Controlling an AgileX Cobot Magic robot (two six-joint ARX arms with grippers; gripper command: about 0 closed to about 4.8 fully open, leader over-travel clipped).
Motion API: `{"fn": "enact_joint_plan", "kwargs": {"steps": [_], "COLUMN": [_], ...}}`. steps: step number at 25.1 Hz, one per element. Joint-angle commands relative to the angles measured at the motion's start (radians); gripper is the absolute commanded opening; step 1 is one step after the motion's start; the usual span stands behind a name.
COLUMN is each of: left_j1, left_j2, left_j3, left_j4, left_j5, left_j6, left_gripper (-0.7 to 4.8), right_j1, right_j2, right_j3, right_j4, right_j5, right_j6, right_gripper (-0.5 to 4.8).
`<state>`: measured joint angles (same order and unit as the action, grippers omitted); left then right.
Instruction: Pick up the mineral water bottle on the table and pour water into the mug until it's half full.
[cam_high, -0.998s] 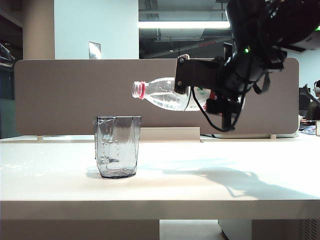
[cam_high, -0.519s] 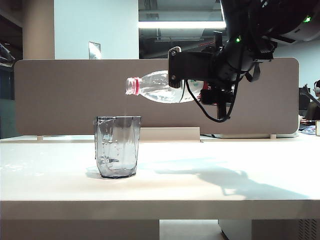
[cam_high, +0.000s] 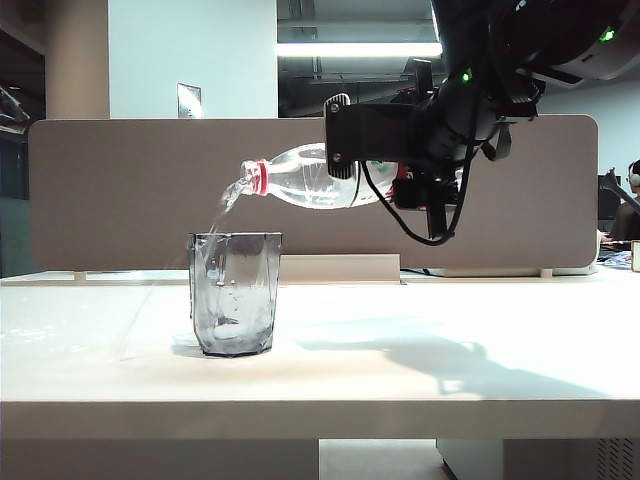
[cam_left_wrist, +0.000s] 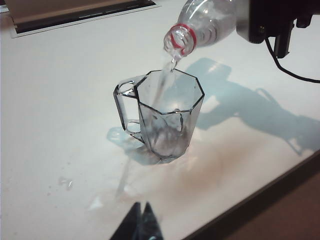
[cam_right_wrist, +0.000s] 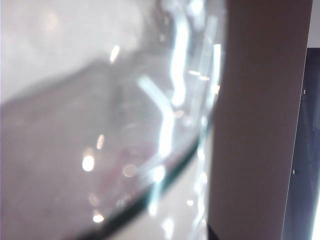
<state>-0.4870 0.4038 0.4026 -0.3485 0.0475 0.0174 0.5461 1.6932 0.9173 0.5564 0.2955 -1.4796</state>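
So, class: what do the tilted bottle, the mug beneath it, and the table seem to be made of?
The mineral water bottle looks like thin clear plastic, glossy, with a red neck ring; the right tool holds it. The mug seems smoky-grey glass or hard plastic: transparent, faceted, with a handle. The table appears matte white laminate, though that is uncertain. The left tool hangs near the table, its tips together.

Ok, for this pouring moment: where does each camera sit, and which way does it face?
Exterior: level with the table, side-on; right gripper holds the mineral water bottle tipped over the mug.
Left wrist: above, looking down at the mug; left gripper tips together at the edge.
Right wrist: pressed against the blurred bottle; no gripper visible.
Exterior and left wrist share bottle, stream, mug.
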Motion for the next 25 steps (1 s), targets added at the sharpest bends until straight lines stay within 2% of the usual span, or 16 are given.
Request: {"fn": "enact_joint_plan", "kwargs": {"steps": [1, 25], "left_j1": [0.001, 0.001], "left_j2": [0.0, 0.0], "left_j3": [0.006, 0.006], "left_j4": [0.013, 0.013], "left_j5": [0.0, 0.0], "left_j6": [-0.003, -0.003], "left_gripper": [-0.05, -0.05], "right_j1": [0.001, -0.004], "right_j2": [-0.013, -0.013], "right_j3": [0.01, 0.01], "right_j4": [0.051, 0.045], "right_j5": [0.003, 0.095], "right_j6": [0.009, 0.009], "right_gripper": [2.25, 2.25]}}
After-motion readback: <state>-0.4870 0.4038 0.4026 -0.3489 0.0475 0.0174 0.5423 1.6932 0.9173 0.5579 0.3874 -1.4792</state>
